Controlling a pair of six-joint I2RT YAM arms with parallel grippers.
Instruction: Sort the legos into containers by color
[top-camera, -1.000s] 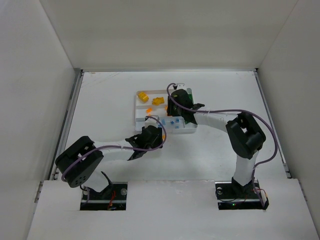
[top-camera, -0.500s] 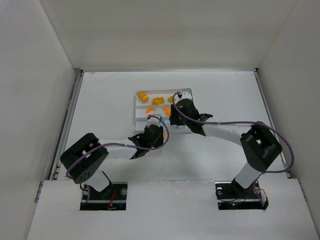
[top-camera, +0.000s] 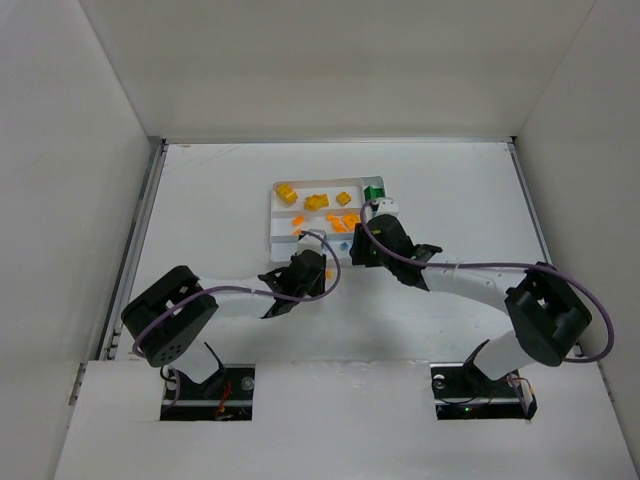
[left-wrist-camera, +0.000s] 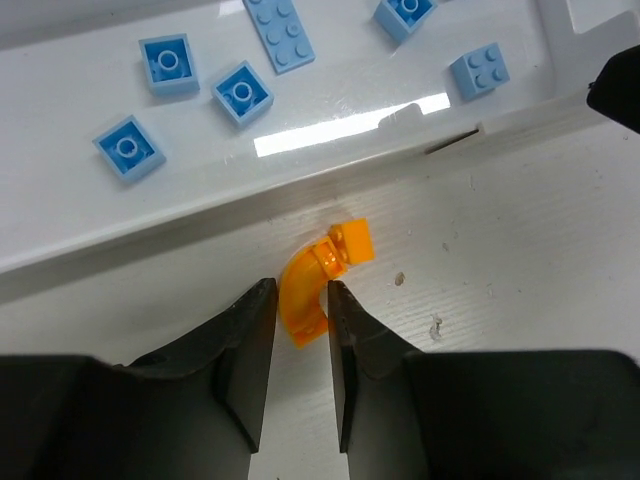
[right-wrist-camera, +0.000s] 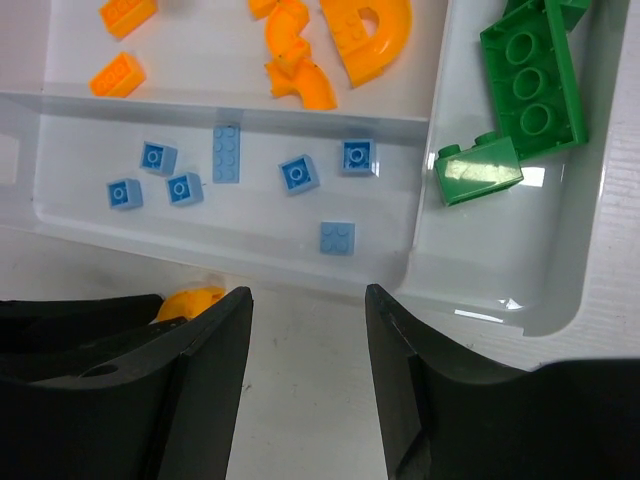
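White tray (top-camera: 271, 230) sits mid-table (top-camera: 200, 220) in the top view, with white walls (top-camera: 60, 150) around. It holds three yellow bricks (top-camera: 317, 202), a few orange pieces (top-camera: 345, 222) and green bricks (top-camera: 374, 191). The left pincer (top-camera: 305, 262) and right pincer (top-camera: 362, 250) are both at its near edge.

Left wrist: six blue bricks (left-wrist-camera: 240, 92) lie in the nearest section. Just outside its wall, on the table, one orange arch (left-wrist-camera: 310, 295) is nipped between narrow jaws.

Right wrist: seven blue bricks, at least two green bricks and at least four orange pieces show in the tray. This pincer's jaws stand wide, holding nothing.
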